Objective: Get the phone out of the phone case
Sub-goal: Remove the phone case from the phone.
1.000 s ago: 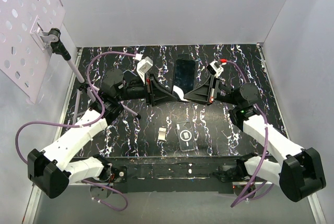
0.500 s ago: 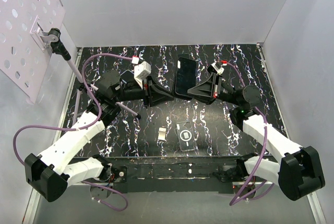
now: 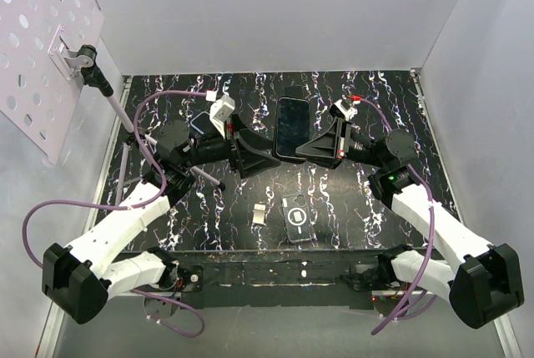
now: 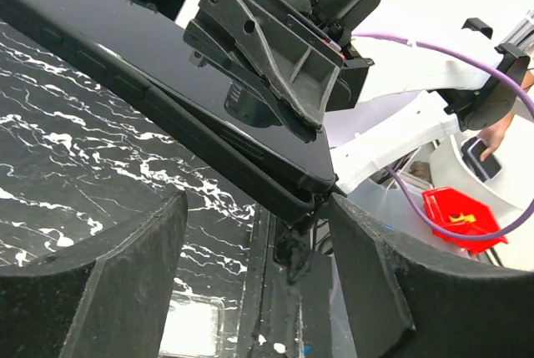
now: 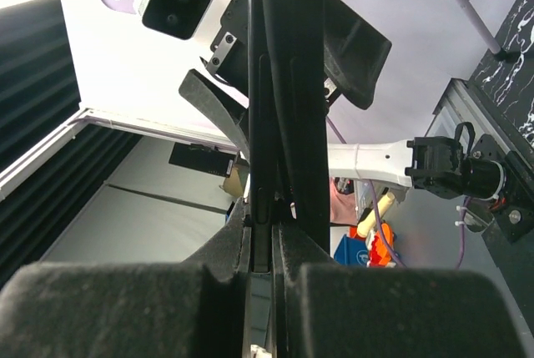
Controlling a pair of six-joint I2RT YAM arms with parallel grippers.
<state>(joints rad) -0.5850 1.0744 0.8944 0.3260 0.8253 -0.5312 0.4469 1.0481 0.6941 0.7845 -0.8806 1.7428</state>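
My right end effector (image 3: 306,148) is clamped on the black phone (image 3: 292,124), and my left end effector (image 3: 264,158) is spread apart just beside its other edge.

Left hand (image 3: 260,151) spread wide, right hand (image 3: 310,149) clamped, facing each other.

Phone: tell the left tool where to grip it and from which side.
Grip the phone by its free left edge, coming from the left. The right tool clamps its right edge, face-up off the table, so the open left tool could straddle the other.
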